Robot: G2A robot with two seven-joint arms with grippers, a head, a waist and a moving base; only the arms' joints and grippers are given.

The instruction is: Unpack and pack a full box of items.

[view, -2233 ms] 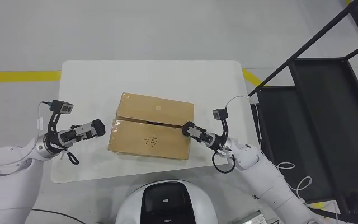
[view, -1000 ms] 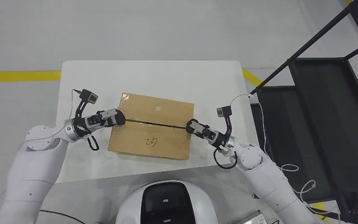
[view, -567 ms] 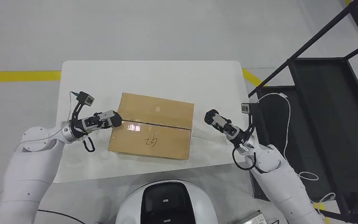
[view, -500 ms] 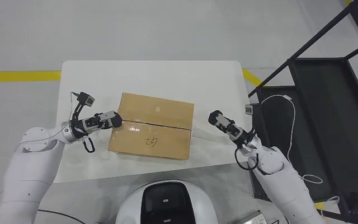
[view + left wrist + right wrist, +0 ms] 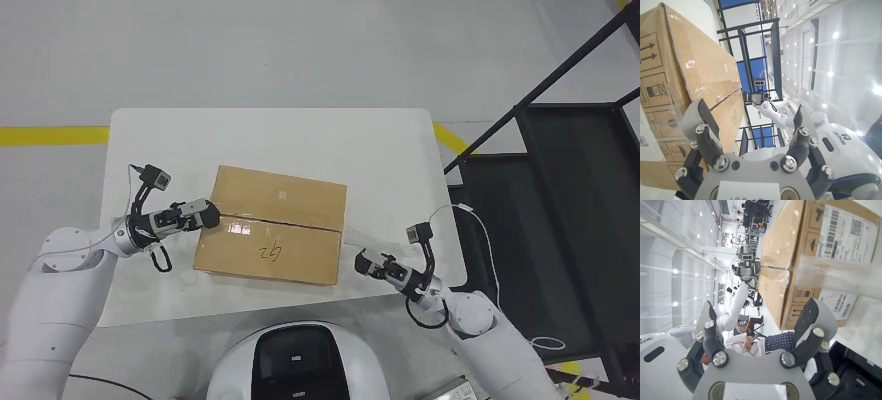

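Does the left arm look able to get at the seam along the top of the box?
Probably yes. The left gripper is open and sits close by the end of the box where the seam starts, with nothing between them.

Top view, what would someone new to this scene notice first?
A closed cardboard box sits in the middle of the white table, its top flaps meeting in a seam. A loose strip of clear tape juts from its right end over the table, with the right gripper close by, jaws open. The left gripper is at the box's left end by the seam, jaws open too.
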